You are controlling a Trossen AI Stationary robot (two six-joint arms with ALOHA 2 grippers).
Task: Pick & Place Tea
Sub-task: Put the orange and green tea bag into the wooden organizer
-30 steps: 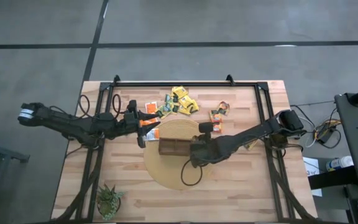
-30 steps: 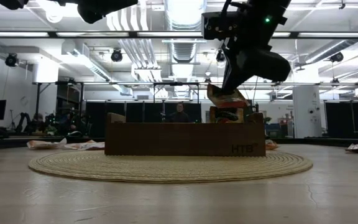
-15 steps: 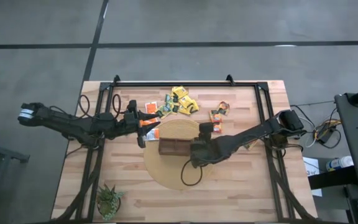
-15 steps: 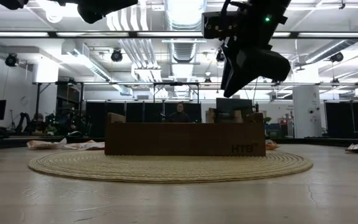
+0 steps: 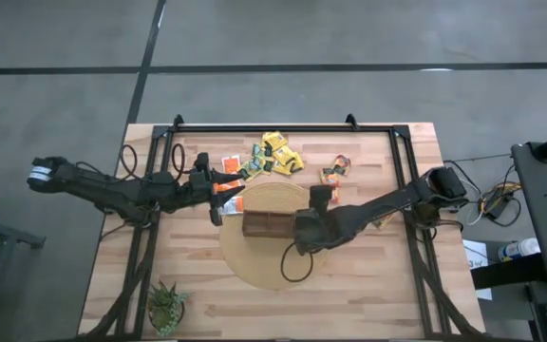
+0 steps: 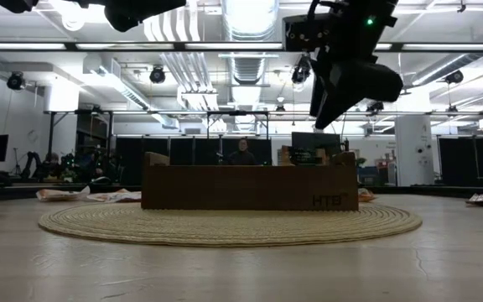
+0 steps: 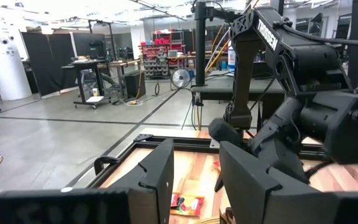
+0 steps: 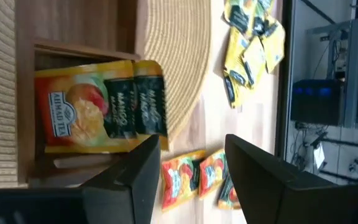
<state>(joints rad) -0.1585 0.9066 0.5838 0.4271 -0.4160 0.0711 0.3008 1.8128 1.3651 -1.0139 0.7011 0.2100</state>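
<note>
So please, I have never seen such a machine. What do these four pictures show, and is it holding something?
Two dark robot arms work at a wooden table. One camera looks from above, one from table height, and one sits on each wrist. A brown box stands on a round woven mat; loose tea sachets and a small potted plant lie around. The right gripper, fingers open and empty, hovers over a mango tea sachet lying in the box. The left gripper waits open beside the box.
</note>
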